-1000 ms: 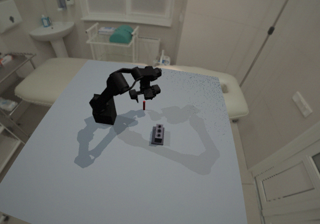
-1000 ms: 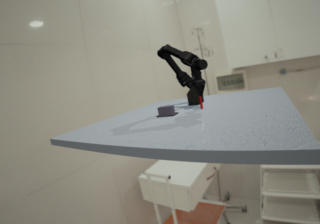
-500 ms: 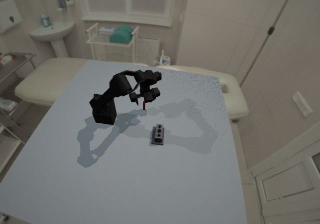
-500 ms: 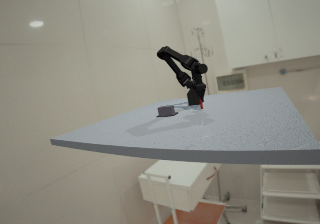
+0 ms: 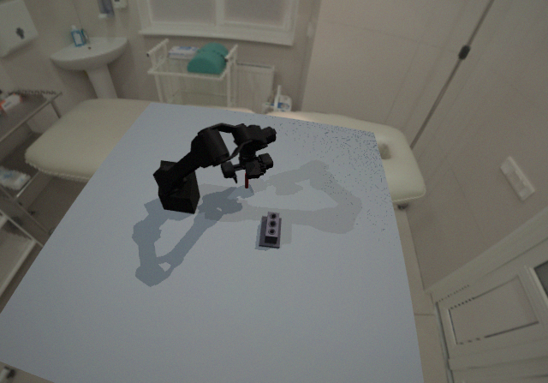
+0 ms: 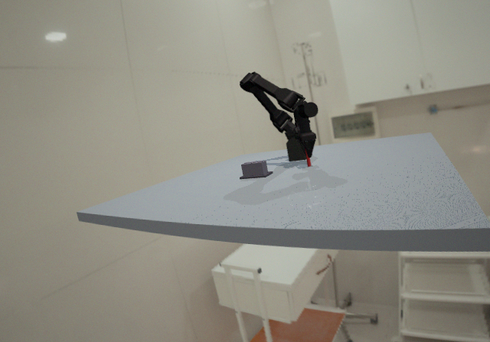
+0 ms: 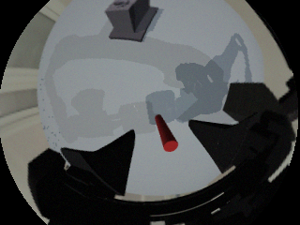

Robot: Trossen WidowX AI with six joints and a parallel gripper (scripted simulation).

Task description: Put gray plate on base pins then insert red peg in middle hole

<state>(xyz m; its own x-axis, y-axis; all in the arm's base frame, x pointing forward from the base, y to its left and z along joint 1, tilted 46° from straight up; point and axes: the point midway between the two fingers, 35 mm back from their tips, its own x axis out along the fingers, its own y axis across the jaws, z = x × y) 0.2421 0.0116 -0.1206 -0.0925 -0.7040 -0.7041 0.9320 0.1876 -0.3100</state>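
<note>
The gray plate [image 5: 271, 239] [image 6: 253, 169] [image 7: 135, 16] sits level on the base [image 5: 262, 238] [image 6: 269, 173] [image 7: 126, 36], as a block with three holes in a row on top. The pins cannot be made out. The red peg [image 5: 246, 183] [image 6: 308, 162] [image 7: 165, 134] stands upright on the table, away from the plate. My gripper [image 5: 246, 179] [image 6: 308, 154] [image 7: 162, 127] is open and points down over the peg. Its fingers stand wide on either side of the peg, with a gap on both sides in the wrist view. Part of the peg is hidden by the gripper in the top and exterior views.
The arm's base block [image 5: 179, 193] [image 6: 295, 149] stands on the table [image 5: 212, 326] [image 6: 376, 196], left of the peg in the top view. The plate and base are nearer that camera, to the right of the peg. Arm shadows fall across the table around them.
</note>
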